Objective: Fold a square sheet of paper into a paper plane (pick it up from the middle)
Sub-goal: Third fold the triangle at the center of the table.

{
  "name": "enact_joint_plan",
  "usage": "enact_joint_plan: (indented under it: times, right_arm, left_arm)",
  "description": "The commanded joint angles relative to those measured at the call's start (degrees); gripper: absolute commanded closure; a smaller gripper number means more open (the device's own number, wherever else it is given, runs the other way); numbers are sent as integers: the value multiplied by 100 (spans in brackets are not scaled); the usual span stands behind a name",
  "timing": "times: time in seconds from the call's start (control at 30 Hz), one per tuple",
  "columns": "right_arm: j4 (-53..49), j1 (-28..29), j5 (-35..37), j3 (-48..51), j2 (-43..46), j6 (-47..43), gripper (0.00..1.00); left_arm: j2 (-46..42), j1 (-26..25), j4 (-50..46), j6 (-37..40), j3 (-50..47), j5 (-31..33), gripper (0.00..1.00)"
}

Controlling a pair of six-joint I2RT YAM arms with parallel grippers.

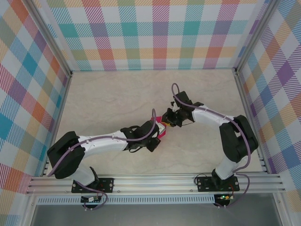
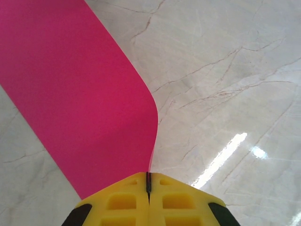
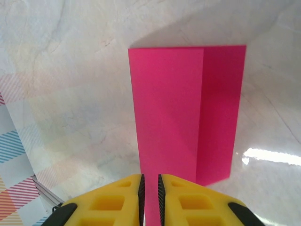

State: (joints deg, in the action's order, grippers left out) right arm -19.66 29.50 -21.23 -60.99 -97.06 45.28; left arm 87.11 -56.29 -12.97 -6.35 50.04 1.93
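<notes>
Top camera high, looking down on table (image 1: 108, 94); wrist cameras close, both facing square sheet of paper (image 2: 80, 84).

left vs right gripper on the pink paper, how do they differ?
The left gripper has jaws pressed together, pinching the square sheet of paper edge-on; the right gripper has jaws a slit apart, pink showing through, grip unclear. Ahead of the left gripper the paper curves softly; ahead of the right gripper it is doubled, flap edge straight. Both are yellow-tipped.

The square sheet of paper (image 1: 162, 128) is sitting over the middle of the table (image 1: 108, 99), between the left gripper (image 2: 148, 182), nearer-left, and the right gripper (image 3: 150, 184), behind-right.
</notes>
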Motion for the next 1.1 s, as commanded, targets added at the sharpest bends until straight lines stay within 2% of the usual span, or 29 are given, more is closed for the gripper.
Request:
enact_joint_plan:
  times: [0.0, 0.2, 0.4, 0.8, 1.07]
  right_arm:
    - [-237, 4, -205, -317, -368, -351, 83]
    - [-993, 52, -182, -1146, -1297, -839, 84]
    - [-1248, 61, 10, -1380, -1810, -1060, 86]
    - [-1317, 65, 164, -1336, -1951, -1297, 86]
    - [-1332, 65, 146, -1341, -1949, -1368, 86]
  left_arm:
    - [-109, 185, 15, 26, -50, -675, 100]
    - [-37, 443, -119, 92, 54, -1124, 100]
    - [154, 762, -211, 142, 173, -1679, 100]
    - [782, 1379, -579, 352, 596, -2368, 100]
    - [995, 1568, -627, 434, 772, -2382, 100]
